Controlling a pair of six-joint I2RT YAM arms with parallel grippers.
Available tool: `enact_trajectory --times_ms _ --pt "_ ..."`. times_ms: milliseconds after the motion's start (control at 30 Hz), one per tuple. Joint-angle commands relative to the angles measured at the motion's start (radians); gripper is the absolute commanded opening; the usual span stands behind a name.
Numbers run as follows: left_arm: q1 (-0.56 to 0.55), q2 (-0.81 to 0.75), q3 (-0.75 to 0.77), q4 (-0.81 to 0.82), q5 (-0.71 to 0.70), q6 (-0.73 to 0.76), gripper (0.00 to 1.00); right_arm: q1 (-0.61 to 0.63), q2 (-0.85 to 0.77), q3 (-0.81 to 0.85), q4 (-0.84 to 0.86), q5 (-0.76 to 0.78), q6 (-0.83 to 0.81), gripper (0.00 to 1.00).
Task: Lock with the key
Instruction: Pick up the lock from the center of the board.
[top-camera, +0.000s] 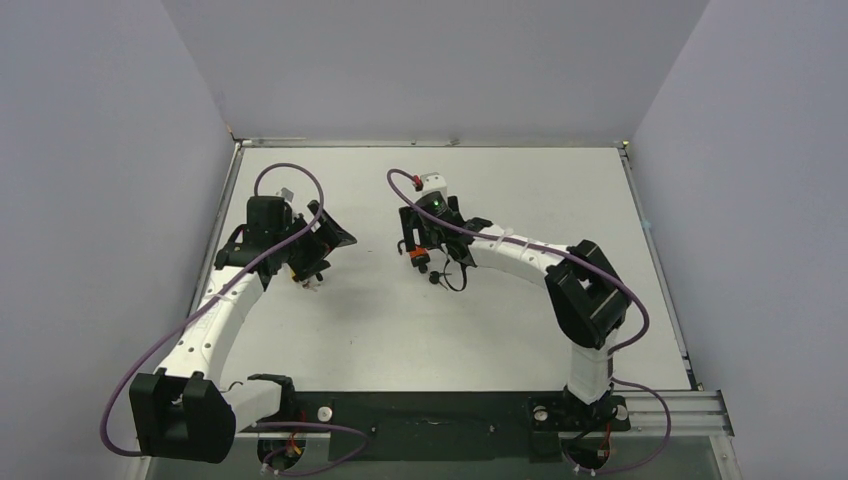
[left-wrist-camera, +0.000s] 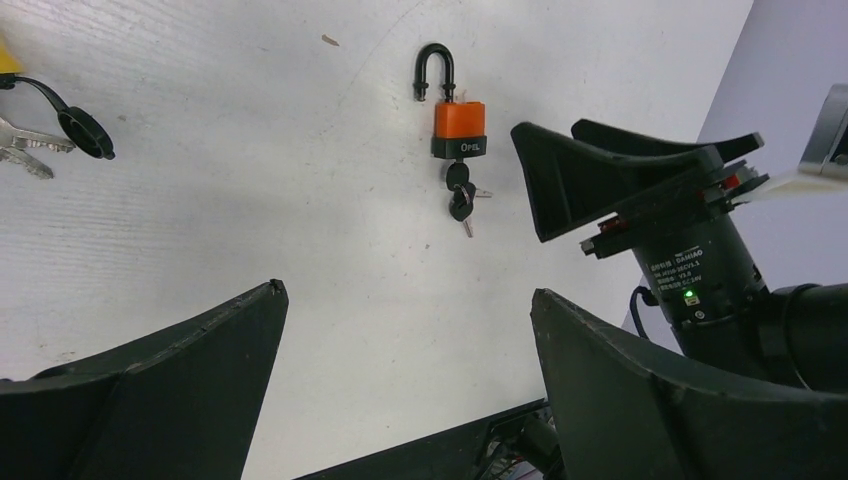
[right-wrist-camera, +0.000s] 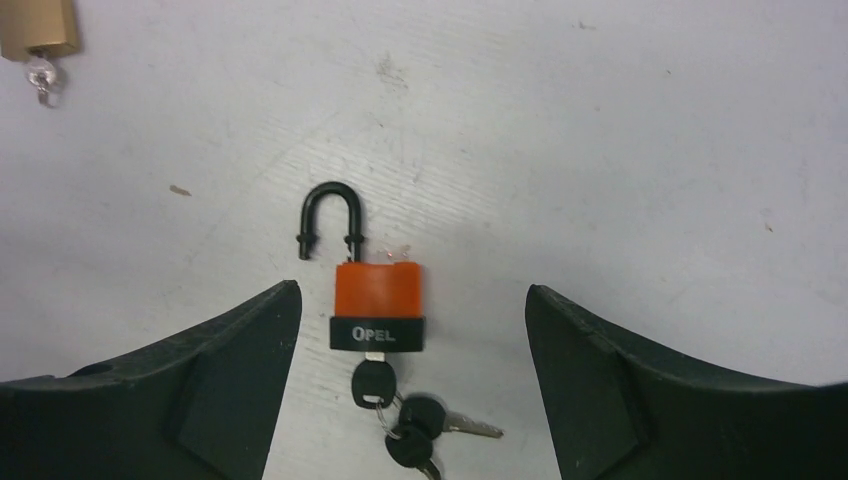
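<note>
The orange padlock with a black base band and black steel shackle (right-wrist-camera: 378, 305) lies flat on the white table (right-wrist-camera: 620, 150), in the lower centre of the right wrist view. Its shackle points to the top of the frame. One leg of the shackle stands clear of the body, so the padlock is not yet locked.

A black-headed key (right-wrist-camera: 373, 380) sits in the keyhole at the bottom of the padlock, with two spare keys (right-wrist-camera: 420, 440) hanging from its ring at the lower edge of the frame. Inserting the key looks done; closing the shackle and turning the key remain.

The right hand (right-wrist-camera: 410, 300) hangs over the padlock, its fingers spread wide on either side and gripping nothing. The left hand (left-wrist-camera: 407, 300), well apart from the padlock, is also spread wide and empty. A brass padlock (right-wrist-camera: 38, 28) lies in the upper left corner.
</note>
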Motion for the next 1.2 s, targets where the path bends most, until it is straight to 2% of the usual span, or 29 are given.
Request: enact_trajectory --times_ms 0,133,467,733,900,1167 --pt "-0.002 -0.009 0.023 0.029 -0.007 0.034 0.92 0.036 0.069 0.145 -0.047 0.034 -0.024 0.78" --pt "0.001 -0.017 0.036 0.015 -0.010 0.040 0.92 0.047 0.128 0.200 -0.097 0.054 -0.022 0.77" --pt "0.009 -0.025 0.058 -0.011 -0.013 0.062 0.92 0.071 0.211 0.221 -0.129 0.090 -0.025 0.72" --pt "0.010 -0.021 0.062 -0.012 -0.012 0.064 0.91 0.076 0.238 0.202 -0.113 0.100 -0.011 0.68" --pt "0.010 -0.022 0.063 -0.009 -0.016 0.063 0.91 0.077 0.252 0.197 -0.105 0.086 -0.005 0.62" --pt "0.010 -0.010 0.079 -0.011 -0.016 0.059 0.91 0.081 0.265 0.180 -0.084 0.075 0.000 0.61"
